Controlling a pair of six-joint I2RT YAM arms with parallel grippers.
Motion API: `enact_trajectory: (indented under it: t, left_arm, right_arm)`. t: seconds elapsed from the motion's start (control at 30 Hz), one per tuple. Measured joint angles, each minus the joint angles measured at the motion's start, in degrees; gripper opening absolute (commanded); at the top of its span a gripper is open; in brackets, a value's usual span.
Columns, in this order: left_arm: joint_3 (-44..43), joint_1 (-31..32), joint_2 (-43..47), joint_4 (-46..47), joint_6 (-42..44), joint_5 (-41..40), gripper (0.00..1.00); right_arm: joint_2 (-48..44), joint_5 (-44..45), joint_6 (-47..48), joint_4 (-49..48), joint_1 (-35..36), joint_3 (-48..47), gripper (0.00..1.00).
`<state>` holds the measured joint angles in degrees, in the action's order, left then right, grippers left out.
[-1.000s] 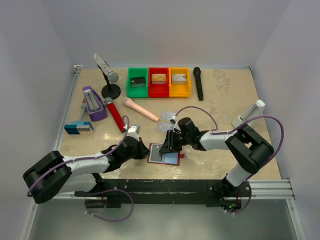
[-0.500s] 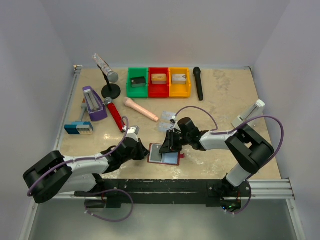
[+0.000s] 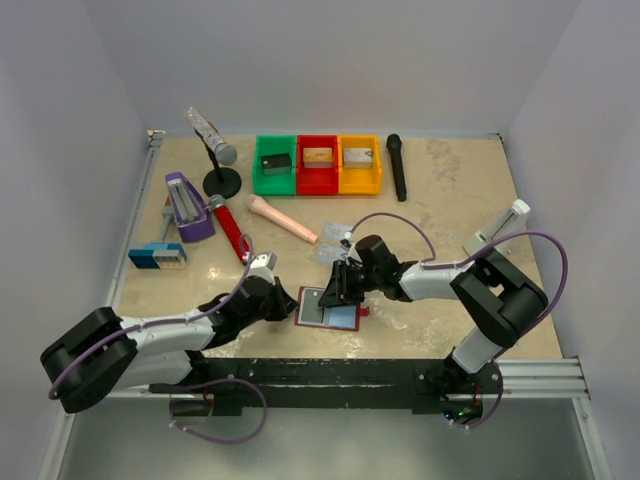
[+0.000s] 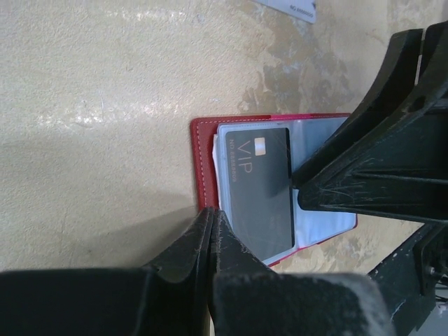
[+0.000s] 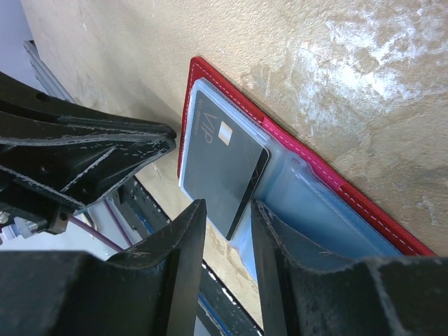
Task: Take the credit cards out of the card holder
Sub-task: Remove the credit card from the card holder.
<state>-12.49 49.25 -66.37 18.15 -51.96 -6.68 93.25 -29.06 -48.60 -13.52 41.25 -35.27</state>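
The dark red card holder [image 3: 312,320] lies open near the table's front edge, its pale blue pockets up. A dark card marked VIP [image 4: 255,189] sits in the left pocket of the card holder [image 4: 203,140]. My left gripper [image 4: 212,212] is shut, its tips resting on the holder's red left edge. My right gripper [image 5: 227,210] is open over the holder [image 5: 336,189], with a narrow gap. The dark card's [image 5: 224,168] near corner lies between the jaws. Two pale cards [image 3: 335,240] lie on the table behind the holder.
Green, red and yellow bins [image 3: 318,164] with blocks stand at the back. A black microphone [image 3: 397,167], a red microphone [image 3: 230,228], a pink stick [image 3: 282,219], a mic stand [image 3: 221,180], a purple stapler [image 3: 186,206] and a blue box [image 3: 157,256] lie left and behind.
The left arm's elbow has shifted slightly. The grippers, holder and dark card stay where they were.
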Motion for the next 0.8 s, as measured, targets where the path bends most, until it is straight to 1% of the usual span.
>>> enact_trajectory:
  t: [0.2,0.3,0.6,0.8]
  left_arm:
    - [0.2,0.0,5.9,-1.2,0.1,-0.8,0.00]
    - [0.2,0.0,6.5,-1.1,0.1,-0.9,0.00]
    - [-0.1,0.0,-1.0,0.5,0.1,0.5,0.00]
    - [-0.2,-0.1,-2.6,2.5,0.1,0.9,0.00]
  right_arm:
    - [0.1,-0.2,0.0,-0.5,0.0,0.0,0.38]
    - [0.1,-0.3,-0.1,-0.8,0.0,0.0,0.38]
    - [1.2,-0.7,-1.3,-2.9,0.0,0.2,0.38]
    - [1.3,-0.7,-1.5,-2.9,0.0,0.2,0.38]
